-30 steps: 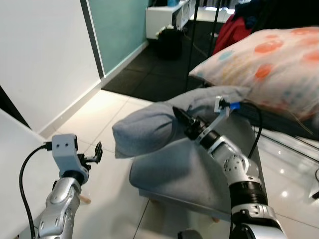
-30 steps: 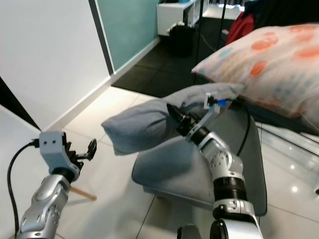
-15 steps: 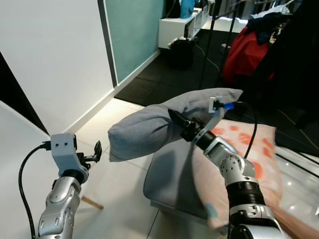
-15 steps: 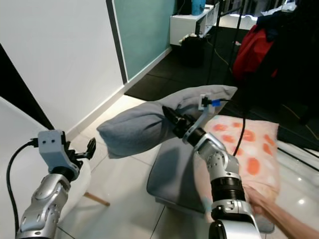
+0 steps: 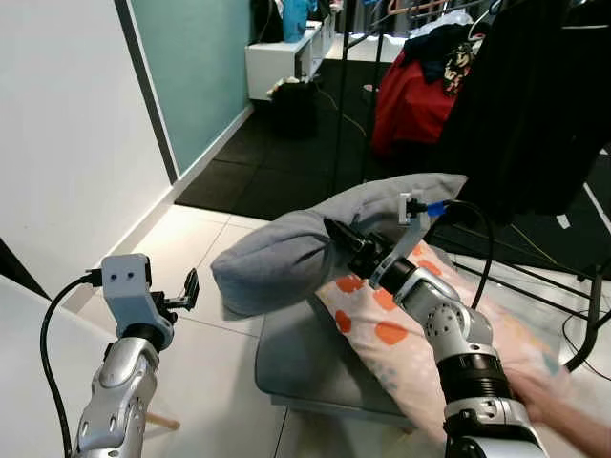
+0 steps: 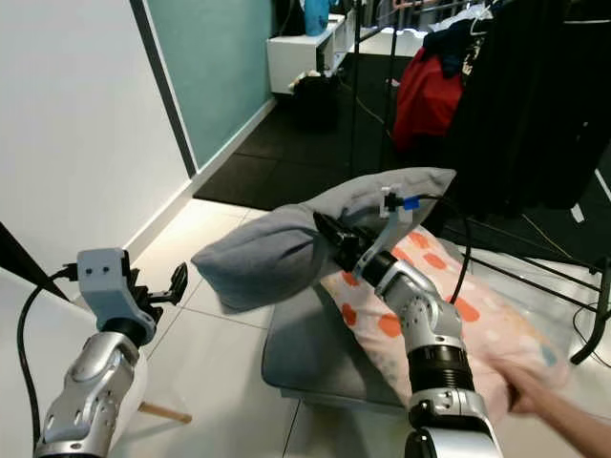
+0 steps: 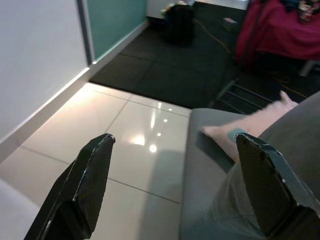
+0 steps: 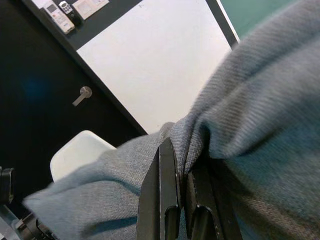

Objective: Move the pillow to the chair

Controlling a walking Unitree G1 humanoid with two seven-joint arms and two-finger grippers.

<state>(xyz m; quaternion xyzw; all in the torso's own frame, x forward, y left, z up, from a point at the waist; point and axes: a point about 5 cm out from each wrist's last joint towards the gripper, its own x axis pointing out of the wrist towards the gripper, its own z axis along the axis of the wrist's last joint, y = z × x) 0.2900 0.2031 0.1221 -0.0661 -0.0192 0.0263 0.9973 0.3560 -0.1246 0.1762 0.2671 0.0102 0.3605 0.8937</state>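
A grey pillow (image 5: 283,258) hangs in the air in front of me, above the front left of a grey footstool (image 5: 305,367). My right gripper (image 5: 336,233) is shut on a fold of its fabric, and the right wrist view has the fingers (image 8: 167,200) pinching the grey cloth. My left gripper (image 5: 189,288) is raised to the left of the pillow, open and holding nothing; the left wrist view has its fingers (image 7: 90,175) wide apart. A white chair (image 5: 24,343) with a wooden leg (image 5: 164,421) stands at my lower left.
A white pillow with orange spots (image 5: 410,334) lies on the footstool, and a person's hand (image 5: 563,405) touches it at the lower right. A rack of dark and red clothes (image 5: 496,95) stands behind. White and teal walls run along the left.
The view has swung and the background has shifted. The spotted pillow came down from the air onto the footstool. My right gripper keeps hold of the grey pillow; my left gripper stays open.
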